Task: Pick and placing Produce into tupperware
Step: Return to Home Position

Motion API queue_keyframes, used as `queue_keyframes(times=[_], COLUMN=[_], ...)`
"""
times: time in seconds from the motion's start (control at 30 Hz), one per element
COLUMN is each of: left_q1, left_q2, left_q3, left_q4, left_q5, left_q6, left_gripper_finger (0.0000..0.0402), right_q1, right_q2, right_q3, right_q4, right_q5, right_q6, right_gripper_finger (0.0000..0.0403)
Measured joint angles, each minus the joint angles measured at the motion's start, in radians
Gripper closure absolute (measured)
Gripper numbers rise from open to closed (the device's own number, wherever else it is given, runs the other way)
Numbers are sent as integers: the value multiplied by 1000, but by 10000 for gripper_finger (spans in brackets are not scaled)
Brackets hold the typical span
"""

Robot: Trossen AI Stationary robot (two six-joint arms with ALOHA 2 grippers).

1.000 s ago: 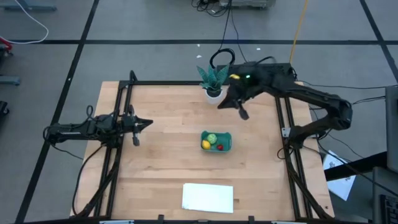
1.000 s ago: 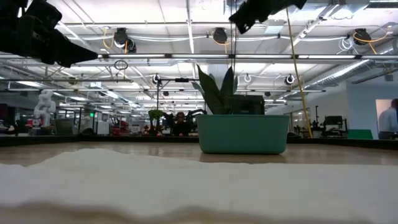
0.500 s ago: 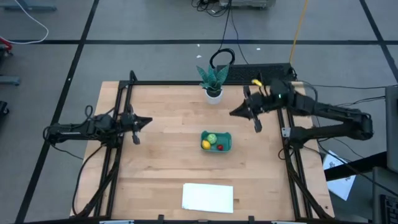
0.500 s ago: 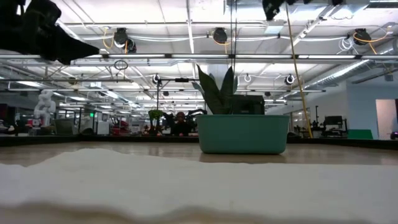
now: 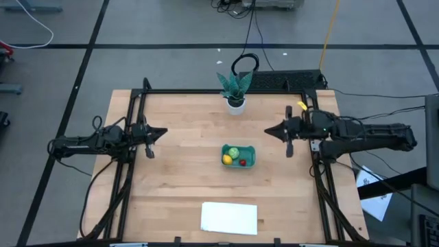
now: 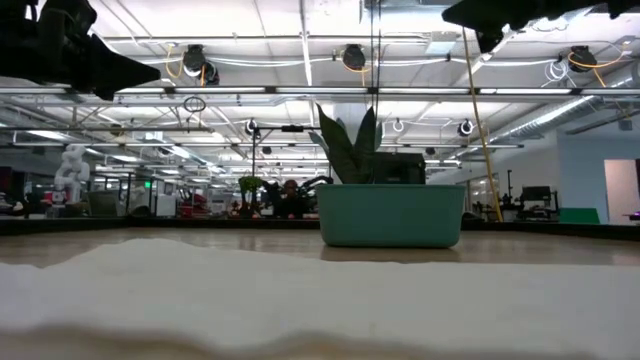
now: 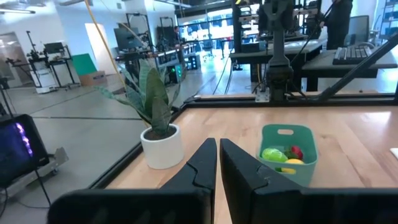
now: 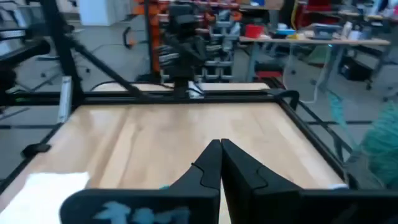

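Grip is empty on both sides: left end effector [image 5: 162,132] and right end effector [image 5: 268,131] closed, touching nothing.

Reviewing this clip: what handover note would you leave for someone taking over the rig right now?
Left end effector: shut, holding nothing, above the left side of the table.
Right end effector: shut, holding nothing, above the right side, mirroring the left.
Teal tub: mid-table, between the two arms.
Done: the yellow lemon, round green piece and small red piece all lie inside the tub.
Left: no produce shows outside the tub; both arms look parked, so probably only a check that they are fully home.
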Motion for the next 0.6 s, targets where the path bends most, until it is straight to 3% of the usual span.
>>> queue_keyframes(times=[0.1,0.27,0.6], left_q1=[0,0,0], left_q2=[0,0,0], left_q3=[0,0,0], left_q4=[2,2,2], left_q5=[1,0,19], left_q6=[-4,-16,-43], left_gripper_finger=[376,376,376], right_q1=[19,29,29], right_q2=[-54,-147,-172], right_q3=[-47,-183,-281], right_q4=[16,236,234], right_q5=[-3,-8,-28], right_q6=[-17,21,31], right_gripper_finger=[403,403,403])
